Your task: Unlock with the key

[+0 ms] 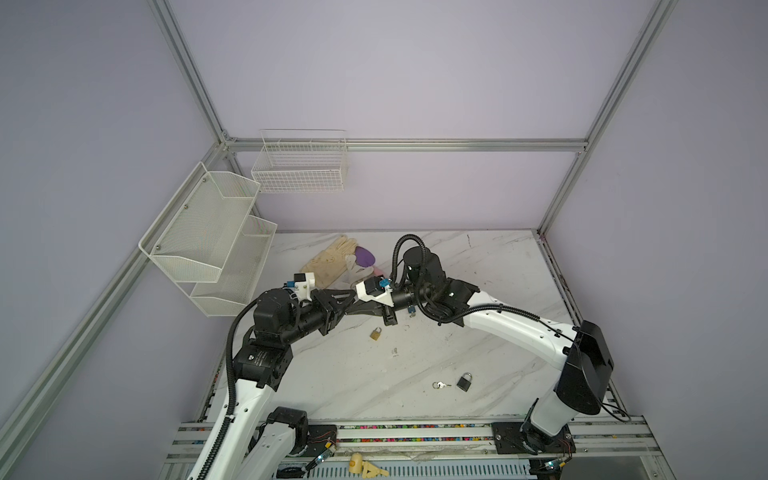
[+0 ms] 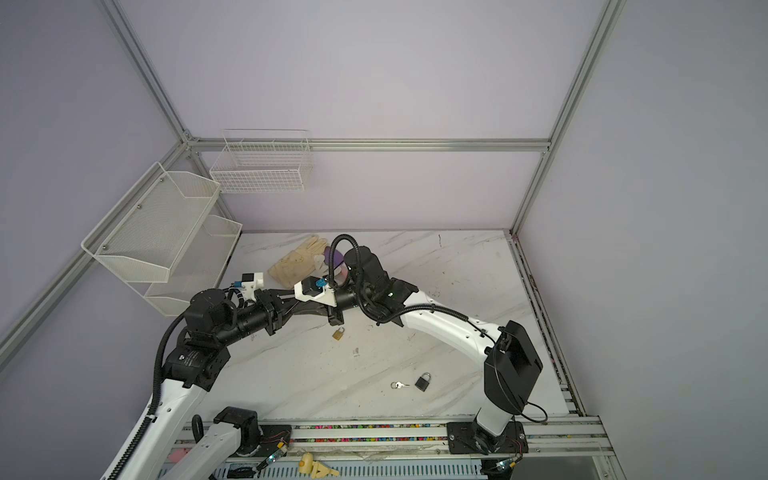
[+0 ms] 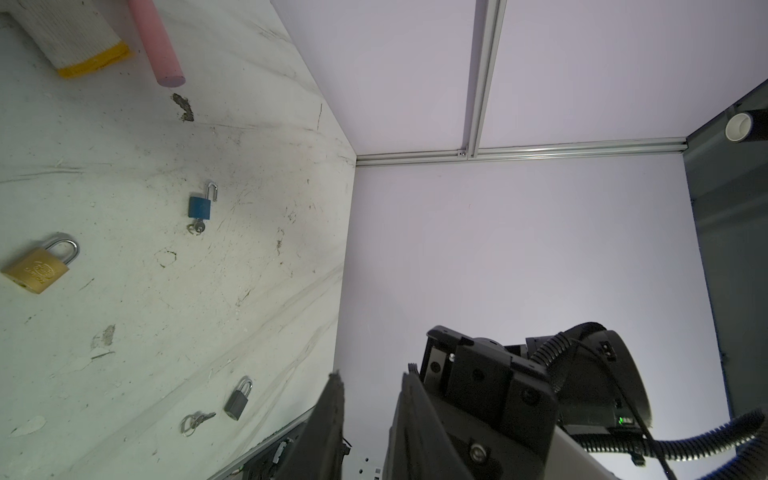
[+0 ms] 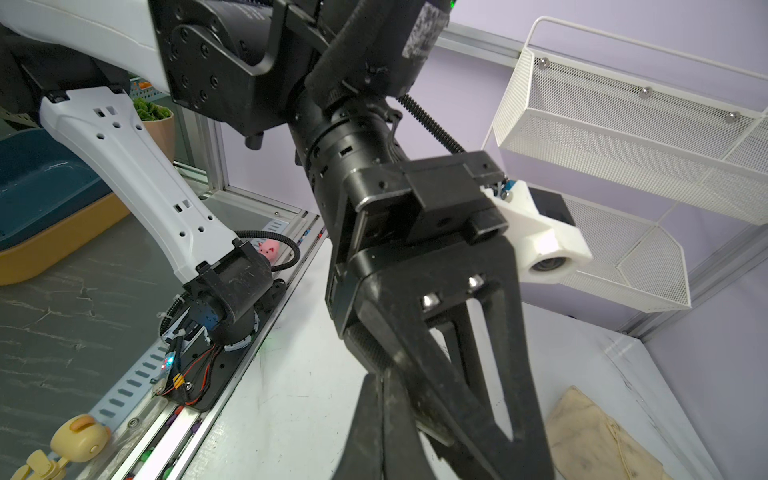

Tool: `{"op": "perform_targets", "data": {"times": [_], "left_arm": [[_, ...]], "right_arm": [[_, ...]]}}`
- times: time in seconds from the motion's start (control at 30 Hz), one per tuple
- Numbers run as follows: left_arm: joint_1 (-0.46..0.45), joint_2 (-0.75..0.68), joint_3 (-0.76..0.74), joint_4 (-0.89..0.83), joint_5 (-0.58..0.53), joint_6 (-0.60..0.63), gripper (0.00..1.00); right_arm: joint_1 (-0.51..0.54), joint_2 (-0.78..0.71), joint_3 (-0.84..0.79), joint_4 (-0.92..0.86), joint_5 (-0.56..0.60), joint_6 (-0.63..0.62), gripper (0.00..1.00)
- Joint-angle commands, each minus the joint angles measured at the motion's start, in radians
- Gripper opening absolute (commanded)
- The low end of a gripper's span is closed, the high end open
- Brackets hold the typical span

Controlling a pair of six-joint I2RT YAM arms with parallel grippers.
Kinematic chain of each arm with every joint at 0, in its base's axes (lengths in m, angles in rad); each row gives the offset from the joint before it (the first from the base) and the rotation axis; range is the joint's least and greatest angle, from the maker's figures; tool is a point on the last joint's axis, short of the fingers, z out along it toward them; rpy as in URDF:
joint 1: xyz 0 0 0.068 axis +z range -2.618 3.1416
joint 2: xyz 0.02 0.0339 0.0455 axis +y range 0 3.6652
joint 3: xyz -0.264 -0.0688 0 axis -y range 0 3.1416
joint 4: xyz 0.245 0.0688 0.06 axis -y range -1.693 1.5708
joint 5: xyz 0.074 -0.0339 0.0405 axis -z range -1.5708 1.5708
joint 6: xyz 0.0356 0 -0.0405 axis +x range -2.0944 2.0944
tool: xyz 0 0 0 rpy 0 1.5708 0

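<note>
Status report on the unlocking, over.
Left gripper jaws apart, right gripper shut, tips close together above table. Blue padlock open, key at its base. Nothing blocking.

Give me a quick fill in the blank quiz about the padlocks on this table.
The small blue padlock has a ___ in its keyhole. The shackle of the brass-coloured padlock is ___. In the left wrist view, ___ padlocks lie on the white marble tabletop.
Missing words: key; shut; three.

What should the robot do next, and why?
Probably lower the right claw to the loose key beside the dark padlock. That padlock lies shut, the key outside it, while the blue padlock already has a key in and its shackle open.
</note>
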Motion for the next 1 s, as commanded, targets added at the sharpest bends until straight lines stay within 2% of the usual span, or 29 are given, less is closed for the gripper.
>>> {"op": "perform_targets", "data": {"times": [0.0,0.37,0.67,0.97], "left_arm": [[0.009,-0.009,0.085,0.044,0.048,-0.010,0.21],[0.009,-0.006,0.081,0.024,0.048,0.000,0.04],[0.011,-0.023,0.089,-0.023,0.004,0.021,0.00],[0.012,-0.042,0.090,0.012,-0.087,0.019,0.00]], "right_arm": [[0.006,-0.003,0.031,0.036,-0.014,-0.041,0.00],[0.005,0.005,0.048,0.024,0.014,-0.072,0.00],[0.002,-0.024,0.031,0.021,0.046,-0.092,0.00],[0.001,-0.061,0.002,0.014,0.067,-0.072,0.00]]}}
